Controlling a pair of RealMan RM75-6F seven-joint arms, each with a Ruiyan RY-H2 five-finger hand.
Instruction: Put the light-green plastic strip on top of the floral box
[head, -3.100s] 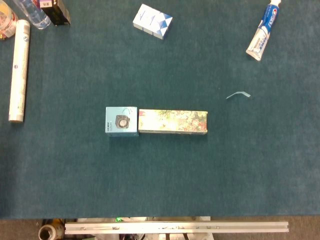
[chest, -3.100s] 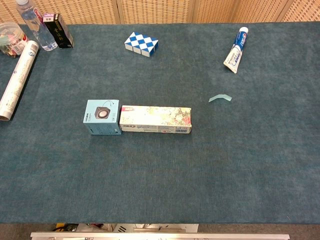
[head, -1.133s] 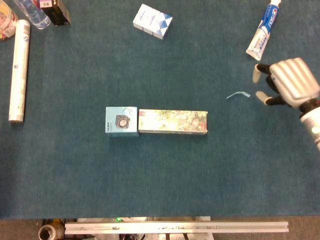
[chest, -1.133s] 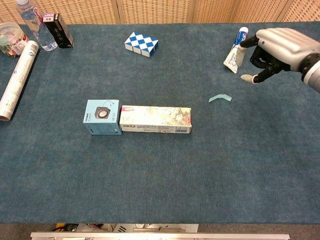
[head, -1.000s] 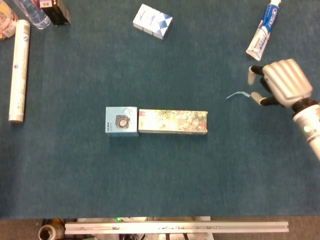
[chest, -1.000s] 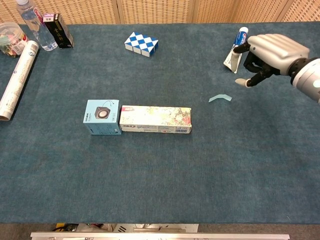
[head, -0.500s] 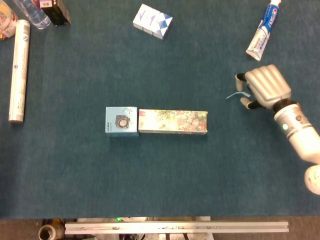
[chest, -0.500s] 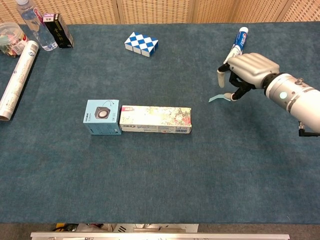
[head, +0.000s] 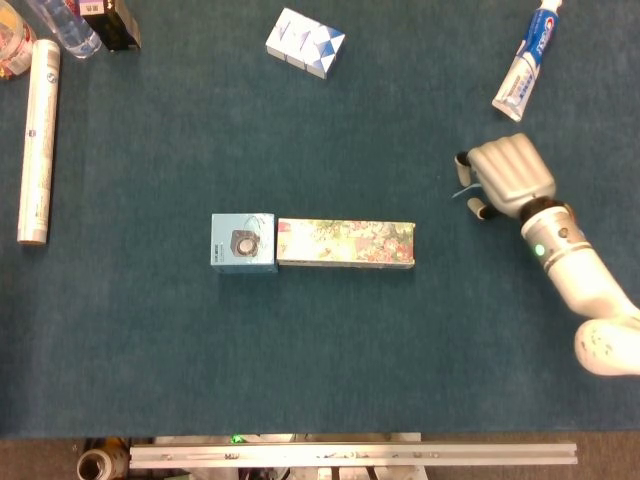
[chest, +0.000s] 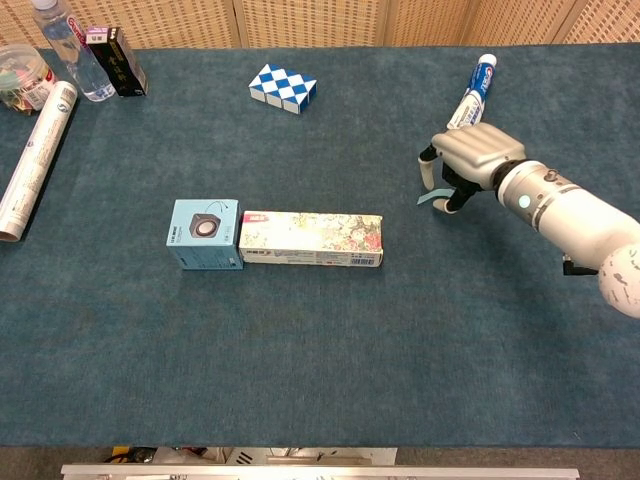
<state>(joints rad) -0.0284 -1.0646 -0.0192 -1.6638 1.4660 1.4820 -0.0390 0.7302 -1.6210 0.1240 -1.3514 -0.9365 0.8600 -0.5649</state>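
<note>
Right hand (chest: 462, 163) sits palm-down over the strip (chest: 431, 199) on the cloth, fingers curled around it; whether it grips the strip I cannot tell. Floral box (head: 345, 244) lies well to the left, touching a speaker box (head: 243, 241). Left hand out of sight.

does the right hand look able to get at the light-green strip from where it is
Probably yes. The right hand is right over the light-green strip, fingers pointing down around it, with only bare table there. Whether it already grips the strip cannot be told.

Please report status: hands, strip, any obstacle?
Right hand over the light-green strip, grip unclear. Left hand unseen. Floral box top bare.
</note>
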